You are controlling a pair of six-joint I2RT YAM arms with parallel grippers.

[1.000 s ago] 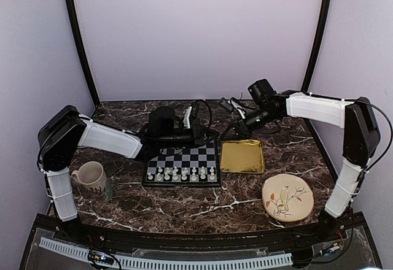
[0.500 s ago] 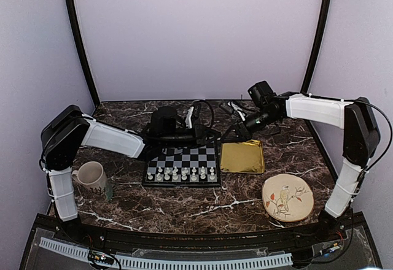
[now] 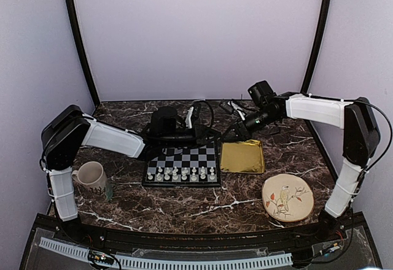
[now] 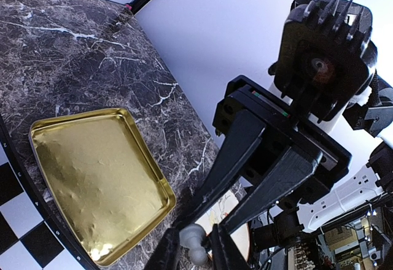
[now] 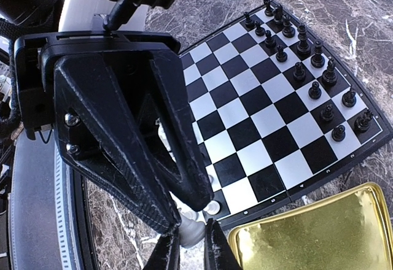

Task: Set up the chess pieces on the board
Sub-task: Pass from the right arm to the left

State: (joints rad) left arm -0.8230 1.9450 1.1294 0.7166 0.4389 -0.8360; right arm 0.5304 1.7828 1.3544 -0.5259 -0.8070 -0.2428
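Right wrist showed my left pincer and right pincer both narrow on one white piece, likely light and slick, best nipped mid-stem.

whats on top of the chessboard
On the board, white chess pieces stand in the two near rows and black pieces in two rows along the far side; the middle squares are bare. In the top view the left arm partly covers the far side.
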